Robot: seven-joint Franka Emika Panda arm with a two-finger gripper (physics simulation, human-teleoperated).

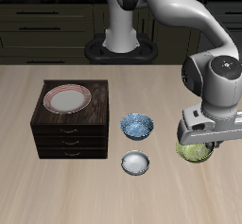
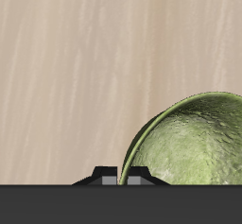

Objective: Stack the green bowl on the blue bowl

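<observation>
1. No brand, label or writing can be read on anything in either view.
2. Nearest the table's front edge sits the white-grey bowl (image 1: 135,163), upright, mouth up, nothing visible in it.
3. Just behind it, the blue bowl (image 1: 136,126) stands upright on the wooden table (image 1: 38,190), mouth up, its mottled inside bare; it is apart from the white-grey bowl.
4. The green bowl (image 1: 194,152) lies level with these two, well apart from the blue bowl; it is round, with no long axis; the wrist view shows its speckled hollow (image 2: 194,147) facing upward and empty.
5. The gripper (image 1: 204,135) hangs directly over the green bowl, hiding its back rim; its fingers are not spread wide, one on each side of the rim; whether they are pinching it, I cannot tell.
6. To the left of the bowls, a dark wooden drawer cabinet (image 1: 68,133) carries a pink-rimmed plate (image 1: 66,98) on its top; the plate holds nothing.
</observation>
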